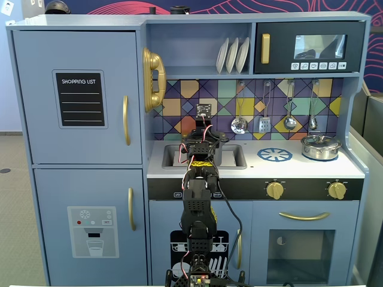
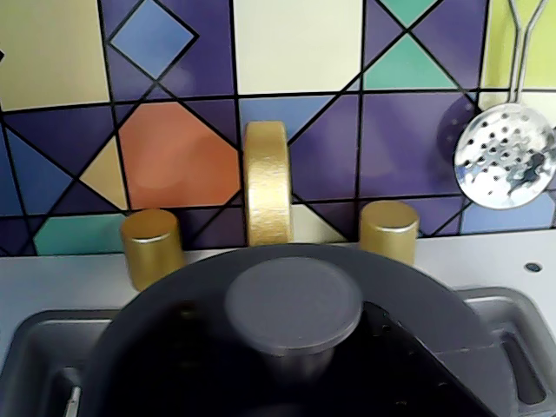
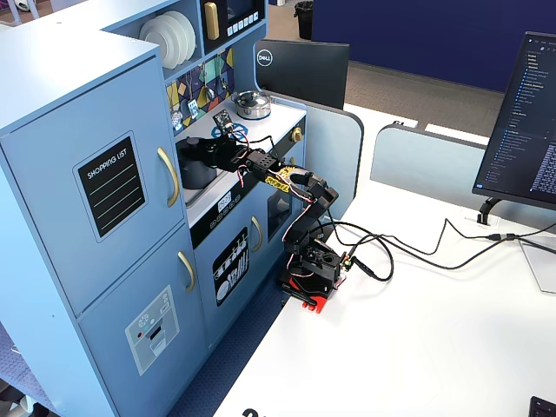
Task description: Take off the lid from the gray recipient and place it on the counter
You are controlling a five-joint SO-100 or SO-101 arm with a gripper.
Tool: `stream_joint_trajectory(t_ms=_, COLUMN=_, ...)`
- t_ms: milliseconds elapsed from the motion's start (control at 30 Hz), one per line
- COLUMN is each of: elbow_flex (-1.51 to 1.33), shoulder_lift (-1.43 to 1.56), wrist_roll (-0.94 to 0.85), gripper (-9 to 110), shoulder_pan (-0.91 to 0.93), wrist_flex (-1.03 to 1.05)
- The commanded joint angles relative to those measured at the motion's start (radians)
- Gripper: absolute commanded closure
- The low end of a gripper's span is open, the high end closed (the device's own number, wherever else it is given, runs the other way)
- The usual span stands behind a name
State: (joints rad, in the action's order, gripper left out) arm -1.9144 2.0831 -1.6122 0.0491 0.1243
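In the wrist view the dark gray lid (image 2: 287,269) fills the lower part, with its round knob (image 2: 294,304) in the middle, above the sink (image 2: 43,347). My gripper (image 2: 295,369) has its black fingers (image 2: 426,369) close on both sides of the knob's stem and looks shut on it. In a fixed view the gripper (image 3: 200,155) is over the gray recipient (image 3: 195,175), which stands in the sink. In the other fixed view my arm (image 1: 200,143) hides the recipient and the lid. The white counter (image 1: 299,168) lies to the right, with the blue burner print (image 1: 274,155).
A gold faucet (image 2: 267,182) and two gold taps (image 2: 150,248) stand just behind the lid, against the tiled wall. A skimmer (image 2: 506,156) hangs at the right. A shiny silver pot (image 1: 321,146) stands at the counter's right end. A shelf runs above the counter.
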Motion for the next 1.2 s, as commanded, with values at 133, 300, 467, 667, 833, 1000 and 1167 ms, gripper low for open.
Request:
stream_joint_trajectory(t_ms=133, elbow_flex=0.028, shoulder_lift=0.046, wrist_roll=0.021, gripper=102, shoulder_pan=-0.017, wrist_flex=-0.058)
stream_joint_trajectory(t_ms=300, elbow_flex=0.031, shoulder_lift=0.072, wrist_roll=-0.003, gripper=102, shoulder_pan=-0.028, wrist_flex=-0.071)
stream_joint_trajectory(t_ms=467, elbow_flex=0.092, shoulder_lift=0.08, wrist_roll=-0.028, gripper=102, shoulder_pan=-0.031, wrist_flex=-0.052)
stream_joint_trajectory(t_ms=667, elbow_flex=0.149, shoulder_lift=0.1, wrist_roll=-0.04, gripper=102, shoulder_pan=-0.02, wrist_flex=-0.018)
stream_joint_trajectory(t_ms=833, elbow_flex=0.164, shoulder_lift=0.127, wrist_roll=-0.032, gripper=102, shoulder_pan=0.032, wrist_flex=0.002)
stream_joint_trajectory(t_ms=1000, elbow_flex=0.163, shoulder_lift=0.153, wrist_roll=-0.008, gripper=102, shoulder_pan=0.118, wrist_flex=0.015)
stream_joint_trajectory(t_ms=1167, elbow_flex=0.156, shoulder_lift=0.16, wrist_roll=0.028, gripper=102, shoulder_pan=0.25, wrist_flex=0.031)
